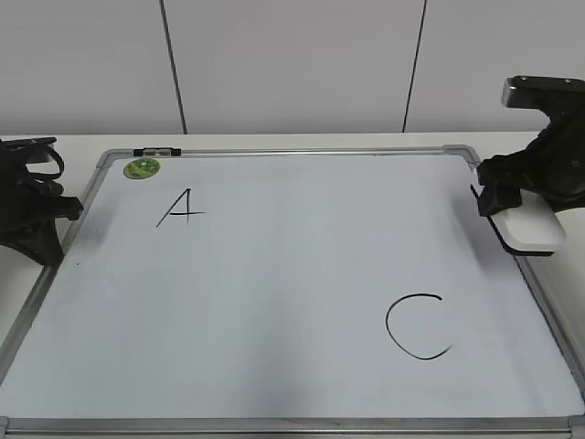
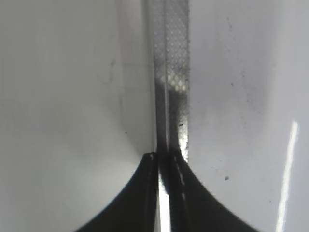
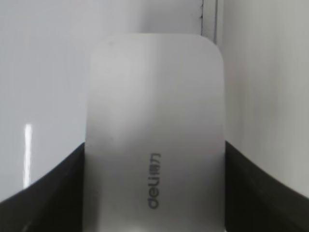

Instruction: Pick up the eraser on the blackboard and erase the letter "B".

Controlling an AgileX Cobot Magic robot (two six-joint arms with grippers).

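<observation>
The blackboard (image 1: 292, 274) is a white dry-erase board with a silver frame and lies flat on the table. No letter "B" shows on it in any view; only a black "A" (image 1: 181, 208) and a larger "C" (image 1: 416, 326) are drawn. My right gripper (image 1: 514, 203) is shut on the white eraser (image 1: 535, 227) over the board's right frame edge. In the right wrist view the eraser (image 3: 154, 111) fills the space between the jaws (image 3: 154, 159), grey lettering up. My left gripper (image 1: 46, 229) is shut and empty at the board's left edge.
A round green sticker (image 1: 142, 168) sits at the board's far left corner. The left wrist view shows the silver frame strip (image 2: 171, 72) running straight ahead of the shut jaws (image 2: 164, 157). A white wall stands behind the table.
</observation>
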